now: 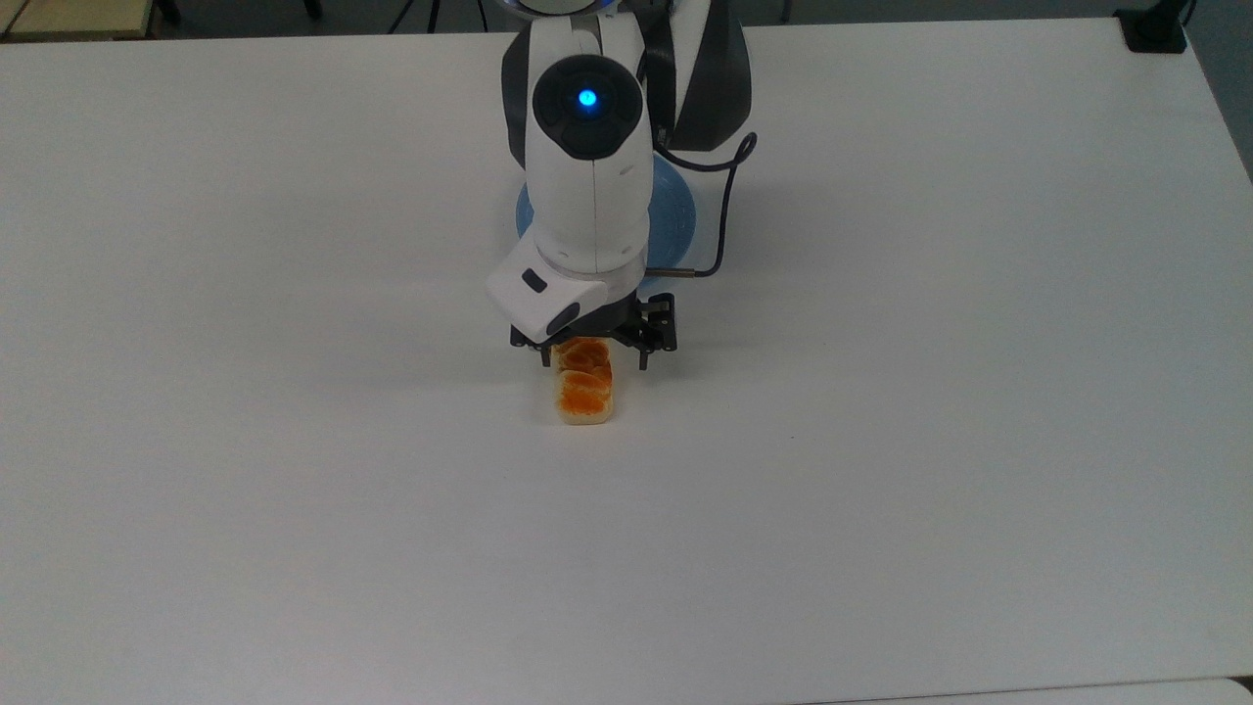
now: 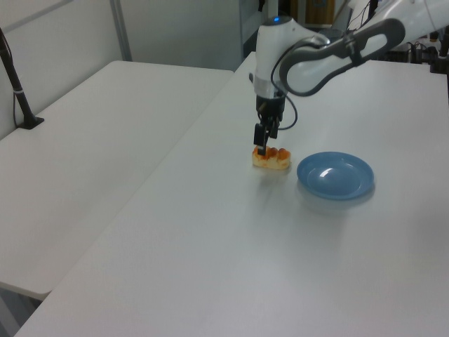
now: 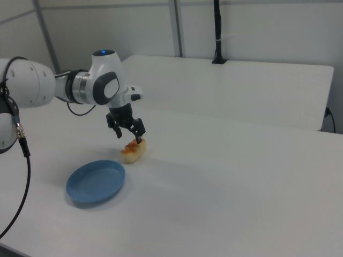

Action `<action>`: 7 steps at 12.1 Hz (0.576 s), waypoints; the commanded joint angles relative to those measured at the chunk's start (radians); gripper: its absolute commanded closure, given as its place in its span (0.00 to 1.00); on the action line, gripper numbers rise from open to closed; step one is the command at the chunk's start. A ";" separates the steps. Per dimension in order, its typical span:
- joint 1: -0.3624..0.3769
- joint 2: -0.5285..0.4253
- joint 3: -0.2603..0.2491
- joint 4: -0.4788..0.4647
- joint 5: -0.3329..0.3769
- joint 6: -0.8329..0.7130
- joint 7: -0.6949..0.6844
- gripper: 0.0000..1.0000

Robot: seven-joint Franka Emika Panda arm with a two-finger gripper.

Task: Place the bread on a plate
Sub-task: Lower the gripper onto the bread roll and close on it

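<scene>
Locate the bread [image 1: 585,394] on the white desk [image 1: 930,392]. In the top view it lies lengthwise along the 12-to-6 line, near the centre of the desk, with its glossy orange-brown top facing up and its pale sides resting on the surface. Its 12 o'clock end is covered by the arm.

Locate the plate [image 1: 675,211] at 12 o'clock from the bread in the top view. It sits flat on the desk, near the bread but apart from it, and the arm's white housing covers most of it. In the left view the plate [image 2: 335,175] lies at 3 o'clock of the bread [image 2: 271,159]. In the right view the plate [image 3: 96,182] lies at about 8 o'clock of the bread [image 3: 134,151]. Nothing rests on the plate.

Check the hand [image 1: 593,360]. It points straight down over the 12 o'clock end of the bread in the top view. Its two fingers are spread apart, one at 9 o'clock and one at 3 o'clock of the loaf, straddling its width. In the right view the hand [image 3: 128,140] sits just above the bread, with the fingertips still above its top. Neither fingertip touches the loaf. A black cable [image 1: 722,211] loops from the wrist at 1 o'clock of the hand.
</scene>
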 commanded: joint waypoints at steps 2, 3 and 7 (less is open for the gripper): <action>0.014 0.023 -0.003 0.003 -0.019 0.021 0.026 0.00; 0.014 0.031 -0.005 0.003 -0.019 0.021 0.022 0.00; 0.006 0.040 -0.009 0.003 -0.035 0.022 0.002 0.03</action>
